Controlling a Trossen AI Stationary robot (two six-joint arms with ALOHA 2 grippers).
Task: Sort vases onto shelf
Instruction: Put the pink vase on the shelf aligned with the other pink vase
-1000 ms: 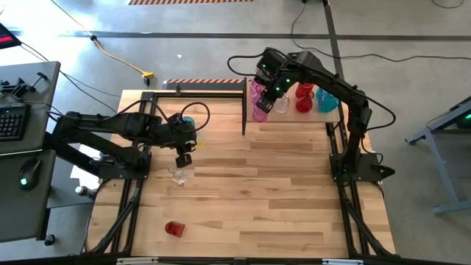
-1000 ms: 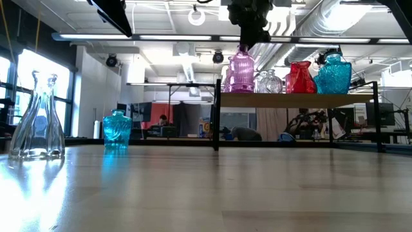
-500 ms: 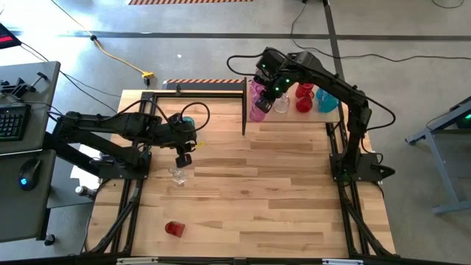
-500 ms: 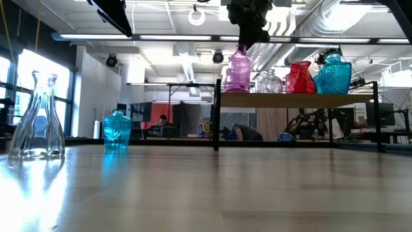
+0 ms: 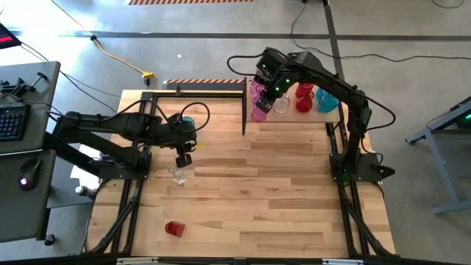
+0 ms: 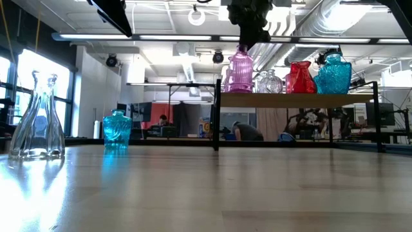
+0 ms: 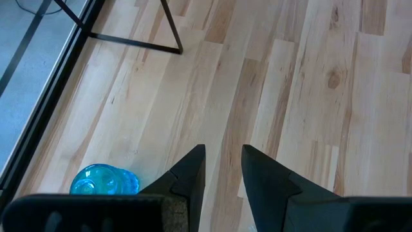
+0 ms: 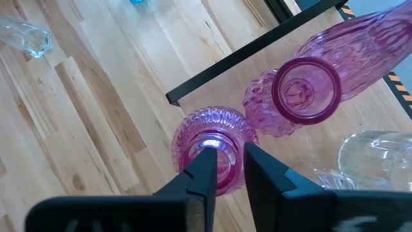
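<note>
Right claw (image 8: 224, 169) is clamping the neck of a ribbed pink vase (image 5: 260, 110) standing on the shelf (image 6: 296, 100) at the table's (image 5: 250, 191) 1 o'clock corner. Left claw (image 7: 223, 171), fingers apart, is hovering over a clear vase (image 5: 177, 175) toward 9 o'clock.

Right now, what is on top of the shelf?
On the shelf stand pink vases, a clear vase, a red vase and a teal vase. The right gripper grips one pink vase's neck. The arm covers part of the row from above.
</note>
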